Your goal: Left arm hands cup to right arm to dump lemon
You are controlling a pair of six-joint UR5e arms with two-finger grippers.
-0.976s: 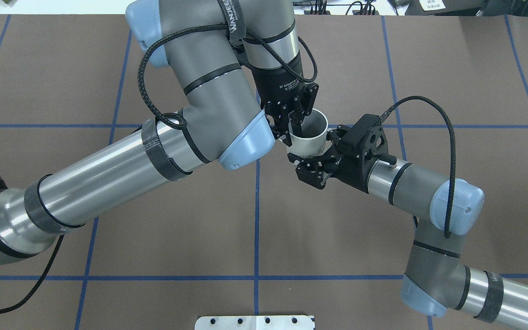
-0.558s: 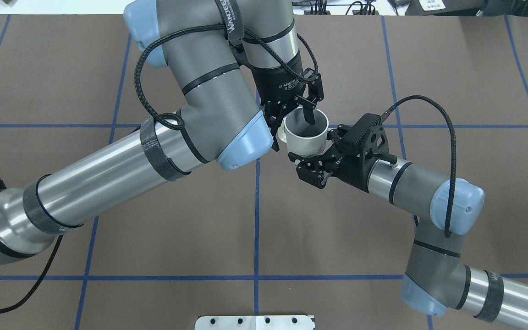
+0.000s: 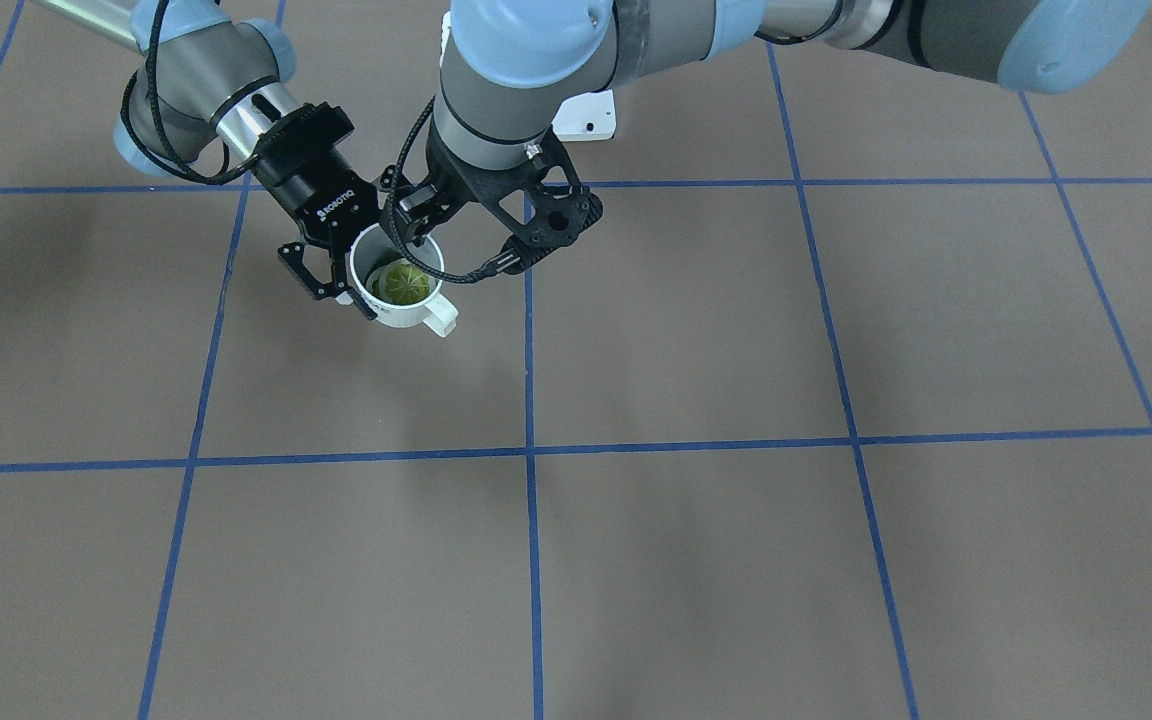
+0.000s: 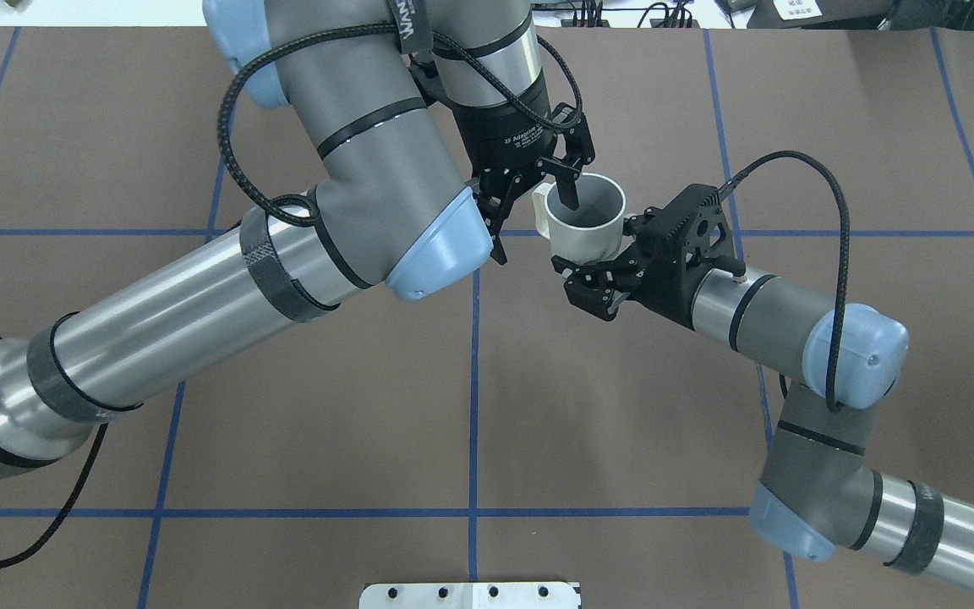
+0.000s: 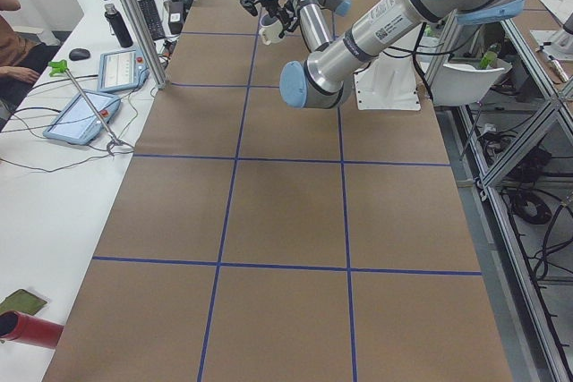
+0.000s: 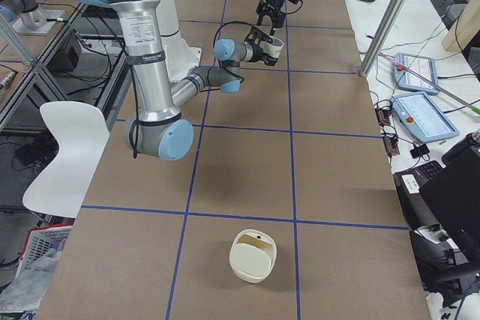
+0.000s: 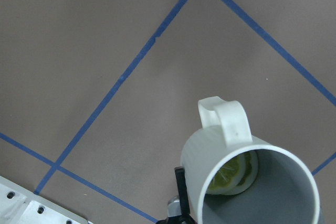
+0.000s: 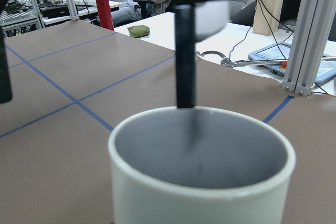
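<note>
The white cup (image 4: 586,227) hangs above the table near the middle, handle (image 4: 541,216) turned toward the left arm. The yellow-green lemon (image 3: 403,282) lies inside it and also shows in the left wrist view as the lemon (image 7: 233,174). My right gripper (image 4: 586,284), marked ROBOTIQ (image 3: 328,208), is shut on the cup's body below the rim. My left gripper (image 4: 535,230) is open; one finger (image 4: 569,193) hangs over the cup's mouth, the other finger (image 4: 497,241) is clear on the handle side. That first finger (image 8: 185,56) dips toward the far rim.
A white mounting plate (image 4: 470,595) lies at the near table edge. A cream container (image 6: 253,256) stands far down the table on the right arm's side. Tablets and cables (image 5: 85,114) sit on the operators' desk, where a person sits.
The left gripper, shut on the cup's rim a second ago, has opened and drawn up. The right arm has carried the cup a little right and farther away.
</note>
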